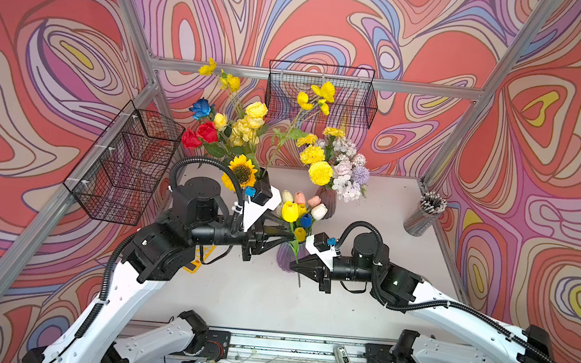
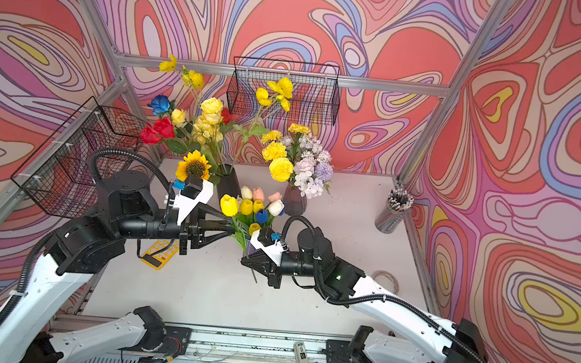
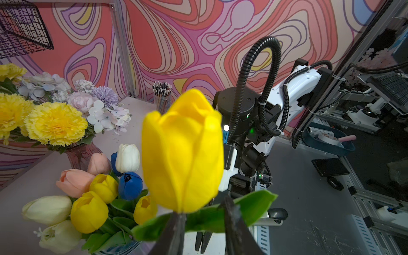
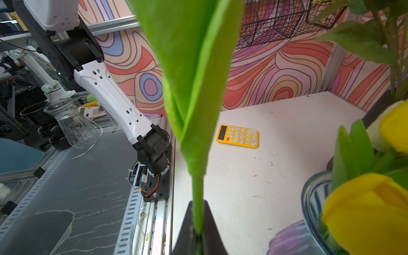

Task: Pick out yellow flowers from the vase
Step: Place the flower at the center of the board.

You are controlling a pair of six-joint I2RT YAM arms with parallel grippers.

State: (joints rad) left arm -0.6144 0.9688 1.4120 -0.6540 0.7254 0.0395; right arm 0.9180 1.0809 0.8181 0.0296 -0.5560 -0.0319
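A yellow tulip (image 1: 289,211) (image 2: 229,205) (image 3: 183,154) stands lifted beside the purple vase (image 1: 285,258) (image 4: 309,198), which holds more yellow, white, pink and blue tulips (image 3: 88,212). My right gripper (image 1: 291,268) (image 2: 243,261) (image 4: 198,205) is shut on its green stem (image 4: 197,192), low down by the vase. My left gripper (image 1: 286,233) (image 2: 232,226) (image 3: 203,207) is open just under the bloom, jaws apart with the stem and a leaf between them. Further yellow blooms fill the black vase (image 2: 229,183) and the pink vase (image 1: 327,200) behind.
Wire baskets hang on the left wall (image 1: 127,166) and the back wall (image 1: 321,91). A pencil cup (image 1: 424,213) stands at the right. A yellow calculator (image 4: 237,136) (image 2: 160,253) lies under the left arm, and a tape roll (image 2: 385,278) lies near the right arm.
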